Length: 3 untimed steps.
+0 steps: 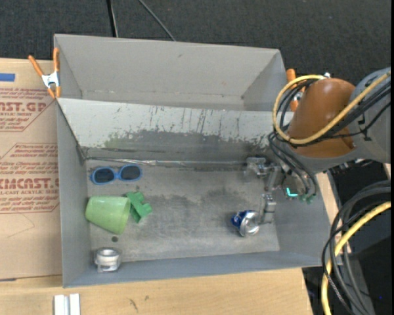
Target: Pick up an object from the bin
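One small blue-and-silver object (247, 223) lies on the right front floor of the bin (184, 205), the gripper (269, 210) just beside it; its opening and grasp cannot be told. Well apart at left: one pair of blue goggles (115, 174), one tipped green cup (108, 213), one green scrap (140, 205), one silver cap (107, 258).

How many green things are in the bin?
2. A pale green cup lies on its side at the left of the bin; a smaller, darker green piece lies just right of it.
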### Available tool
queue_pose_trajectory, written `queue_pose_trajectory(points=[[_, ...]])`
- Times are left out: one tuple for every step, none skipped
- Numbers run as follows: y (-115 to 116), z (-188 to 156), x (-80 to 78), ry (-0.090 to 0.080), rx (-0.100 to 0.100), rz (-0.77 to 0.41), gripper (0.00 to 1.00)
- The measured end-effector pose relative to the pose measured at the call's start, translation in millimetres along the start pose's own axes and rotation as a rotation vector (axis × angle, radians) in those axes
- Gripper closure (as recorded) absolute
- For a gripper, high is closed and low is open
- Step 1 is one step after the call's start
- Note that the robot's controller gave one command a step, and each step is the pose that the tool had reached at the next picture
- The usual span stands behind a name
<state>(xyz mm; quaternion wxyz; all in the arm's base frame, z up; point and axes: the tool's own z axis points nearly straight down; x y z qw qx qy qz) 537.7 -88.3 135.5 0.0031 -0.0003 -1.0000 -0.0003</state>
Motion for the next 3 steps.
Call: queue_pose_trajectory(points=[[-0.2,67.3,39.1,-0.005,0.0,-0.353,0.0],[0.0,66.5,38.5,-0.006,0.001,-0.353,1.0],[-8.5,-129.3,52.0,-0.016,0.005,-0.352,1.0]])
